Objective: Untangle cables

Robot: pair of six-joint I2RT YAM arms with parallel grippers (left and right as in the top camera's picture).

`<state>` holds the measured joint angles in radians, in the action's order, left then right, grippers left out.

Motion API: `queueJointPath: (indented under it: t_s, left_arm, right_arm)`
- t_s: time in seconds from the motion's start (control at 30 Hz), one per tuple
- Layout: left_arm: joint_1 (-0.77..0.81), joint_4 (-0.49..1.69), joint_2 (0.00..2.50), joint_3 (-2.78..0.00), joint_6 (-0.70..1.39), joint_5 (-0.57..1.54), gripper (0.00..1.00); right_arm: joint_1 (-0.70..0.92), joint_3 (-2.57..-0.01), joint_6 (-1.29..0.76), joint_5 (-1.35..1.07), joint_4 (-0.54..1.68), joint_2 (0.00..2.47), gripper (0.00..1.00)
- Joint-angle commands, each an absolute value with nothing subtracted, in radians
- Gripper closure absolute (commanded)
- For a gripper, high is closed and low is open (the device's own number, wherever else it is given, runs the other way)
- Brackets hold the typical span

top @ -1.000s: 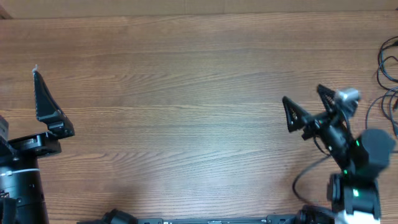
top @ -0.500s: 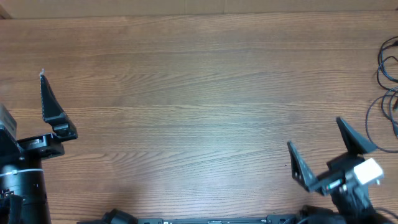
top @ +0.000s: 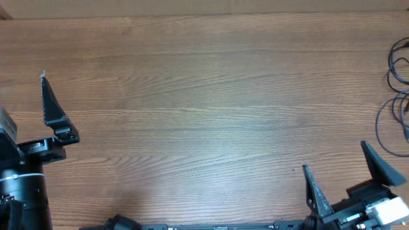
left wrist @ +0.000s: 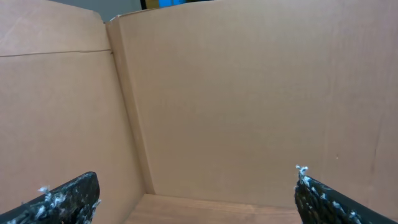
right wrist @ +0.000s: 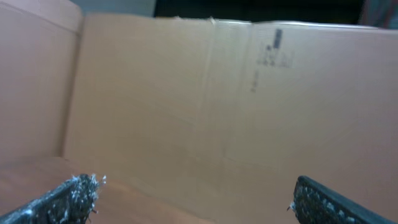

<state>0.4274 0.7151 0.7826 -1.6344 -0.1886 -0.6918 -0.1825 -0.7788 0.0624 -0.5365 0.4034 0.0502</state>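
Note:
The cables [top: 399, 70] are thin black cords lying in loose loops at the far right edge of the wooden table [top: 204, 96], partly cut off by the frame, with a second loop [top: 391, 121] just below. My right gripper [top: 335, 157] is open and empty at the front right, well in front of the cables. My left gripper [top: 19, 92] is open and empty at the far left, with only one finger in the overhead view. Both wrist views, left [left wrist: 196, 190] and right [right wrist: 196, 196], show wide-spread fingers and no cable.
A brown cardboard wall [left wrist: 249, 93] stands along the back and left sides of the table and also fills the right wrist view [right wrist: 186, 93]. The arm bases sit along the front edge [top: 211, 226].
My right arm has pulled back from the mid-right of the table toward the front edge, gripper still open. My left arm shifted only slightly. The cables have not moved.

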Motion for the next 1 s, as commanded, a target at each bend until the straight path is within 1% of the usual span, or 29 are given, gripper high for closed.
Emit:
queueJointPath:
  t_s: [0.0, 0.2, 0.47, 0.7, 0.83, 0.97]
  left_arm:
    - [0.429, 0.712, 0.784, -1.633, -0.175, -0.687, 0.00]
    - [0.429, 0.699, 0.784, -1.633, -0.175, -0.687, 0.00]
    - [0.429, 0.699, 0.784, -1.633, -0.175, -0.687, 0.00]
    - [0.429, 0.699, 0.784, -1.633, -0.175, -0.686, 0.00]
    - [0.429, 0.699, 0.784, -1.633, -0.175, -0.687, 0.00]
    - [0.429, 0.699, 0.784, -1.633, -0.175, -0.687, 0.00]
  right_arm:
    - [-0.181, -0.813, 0.114, -0.440, 0.422, 0.041, 0.00]
    - [-0.181, -0.813, 0.113, -0.434, 0.429, 0.041, 0.00]
    - [-0.181, -0.812, 0.118, -0.441, 0.542, 0.041, 0.00]
    - [-0.181, -0.812, 0.129, -0.408, 0.586, 0.041, 0.00]
    - [-0.181, -0.812, 0.129, -0.408, 0.676, 0.041, 0.00]
    - [-0.181, -0.812, 0.129, -0.408, 0.830, 0.041, 0.00]
